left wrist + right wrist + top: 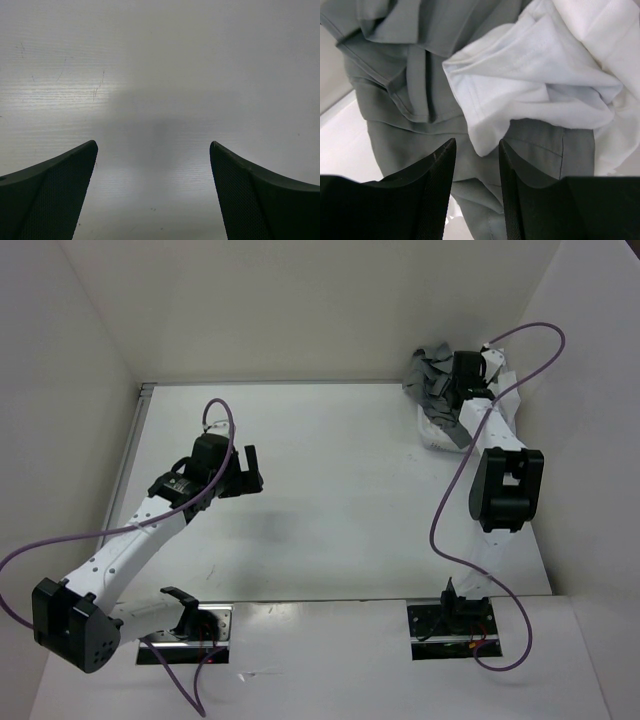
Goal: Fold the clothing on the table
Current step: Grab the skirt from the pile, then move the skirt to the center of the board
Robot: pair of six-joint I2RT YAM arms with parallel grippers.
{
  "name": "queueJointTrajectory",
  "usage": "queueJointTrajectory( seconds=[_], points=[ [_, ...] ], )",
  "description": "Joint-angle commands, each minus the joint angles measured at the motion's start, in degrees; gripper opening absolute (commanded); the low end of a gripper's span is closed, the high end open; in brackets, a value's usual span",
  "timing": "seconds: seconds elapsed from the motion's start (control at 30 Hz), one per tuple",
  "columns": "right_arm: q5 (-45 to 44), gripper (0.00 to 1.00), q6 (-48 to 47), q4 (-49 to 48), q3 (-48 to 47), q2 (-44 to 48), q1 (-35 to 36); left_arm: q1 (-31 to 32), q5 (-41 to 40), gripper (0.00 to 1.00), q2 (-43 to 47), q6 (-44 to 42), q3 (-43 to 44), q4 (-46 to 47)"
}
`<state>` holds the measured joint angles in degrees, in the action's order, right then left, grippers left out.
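The clothing (pixel 535 75), white and crumpled, lies bunched among grey garments (pixel 410 75) in a pile at the table's far right corner (pixel 432 432). My right gripper (pixel 477 145) hovers over this pile, its jaws a little apart. A corner of the white fabric hangs just in front of the gap, with grey fabric beneath. In the top view the right gripper (pixel 443 402) sits on the pile. My left gripper (pixel 153 145) is wide open above the bare table (pixel 160 75), at the left middle of it (pixel 250 468), holding nothing.
The grey garments (pixel 425 375) spill against the back wall. White walls enclose the table (pixel 340 490) on three sides. Purple cables (pixel 450 500) loop from both arms.
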<state>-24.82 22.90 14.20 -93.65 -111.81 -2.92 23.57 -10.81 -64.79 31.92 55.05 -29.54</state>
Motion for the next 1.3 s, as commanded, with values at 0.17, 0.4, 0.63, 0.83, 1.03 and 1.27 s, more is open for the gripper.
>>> queueJointTrajectory(
  seconds=[0.17,0.4,0.63,0.83,1.03,1.27],
  points=[
    [-4.1,0.45,1.01,0.4,-0.13,-0.08,0.81,0.07,0.26,0.99,-0.24,0.33,-0.03,1.06],
    [-5.59,0.45,0.48,0.92,-4.88,-6.49,0.81,0.07,-0.35,0.99,-1.3,0.33,-0.03,1.06],
    [-3.94,0.0,0.48,-0.13,-6.64,-7.82,0.81,0.07,-0.35,0.99,-2.88,0.33,0.49,0.54],
    [1.51,0.0,-4.26,-2.01,-5.82,7.03,3.09,0.07,1.84,0.99,-2.27,-0.19,0.5,1.06],
    [14.96,0.0,-8.39,9.96,-18.76,14.33,10.89,0.6,3.6,0.99,1.24,-0.19,-0.03,2.21],
    [26.48,0.0,-9.54,18.5,-17.72,27.42,24.53,2.27,3.6,0.99,3.62,-0.19,-0.55,2.21]
  ],
)
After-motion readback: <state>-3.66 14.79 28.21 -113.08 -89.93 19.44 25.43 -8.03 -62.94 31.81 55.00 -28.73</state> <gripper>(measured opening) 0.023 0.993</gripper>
